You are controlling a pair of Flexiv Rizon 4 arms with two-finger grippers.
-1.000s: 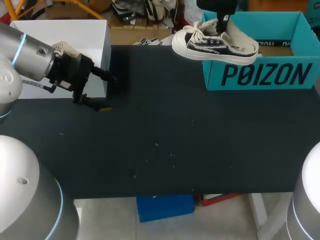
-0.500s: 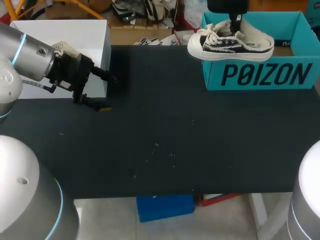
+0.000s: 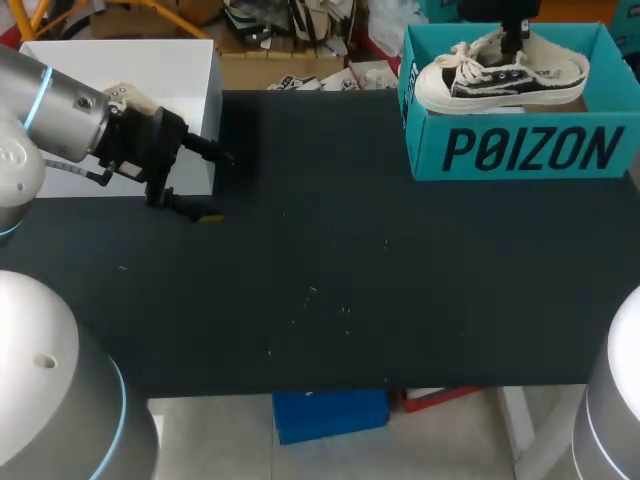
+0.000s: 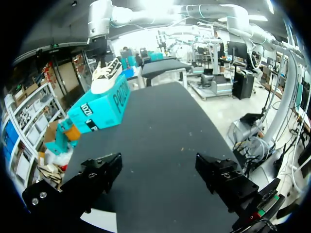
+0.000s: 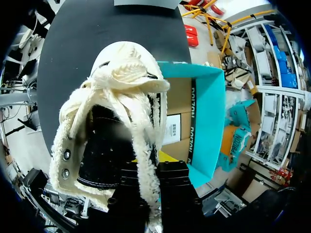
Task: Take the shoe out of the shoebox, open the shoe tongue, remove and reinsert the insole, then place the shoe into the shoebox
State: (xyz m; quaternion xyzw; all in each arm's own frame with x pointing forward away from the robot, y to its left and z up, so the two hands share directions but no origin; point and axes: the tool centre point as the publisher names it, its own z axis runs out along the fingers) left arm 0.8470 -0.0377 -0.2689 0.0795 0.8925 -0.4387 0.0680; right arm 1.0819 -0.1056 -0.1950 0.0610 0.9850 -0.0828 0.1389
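Note:
A cream and black canvas shoe [image 3: 500,75] hangs over the open teal shoebox [image 3: 520,150] at the table's back right, toe pointing left. My right gripper [image 3: 515,40] comes down from above and is shut on the shoe's upper edge. In the right wrist view the shoe [image 5: 112,121] hangs toe-first ahead of the right gripper [image 5: 148,179], with the shoebox [image 5: 209,111] beneath and beside it. My left gripper [image 3: 210,185] is open and holds nothing at the table's left side. The left wrist view shows its open fingers [image 4: 97,174] over bare tabletop, with the shoe [image 4: 107,73] and shoebox [image 4: 99,109] far ahead.
A white box [image 3: 120,70] stands at the back left, right behind my left gripper. The black table [image 3: 320,280] stretches between the two arms. My arms' grey bases fill the lower corners of the head view.
My right arm has carried the shoe to the right and back, from beyond the shoebox's left wall to over its opening. The left arm has not moved.

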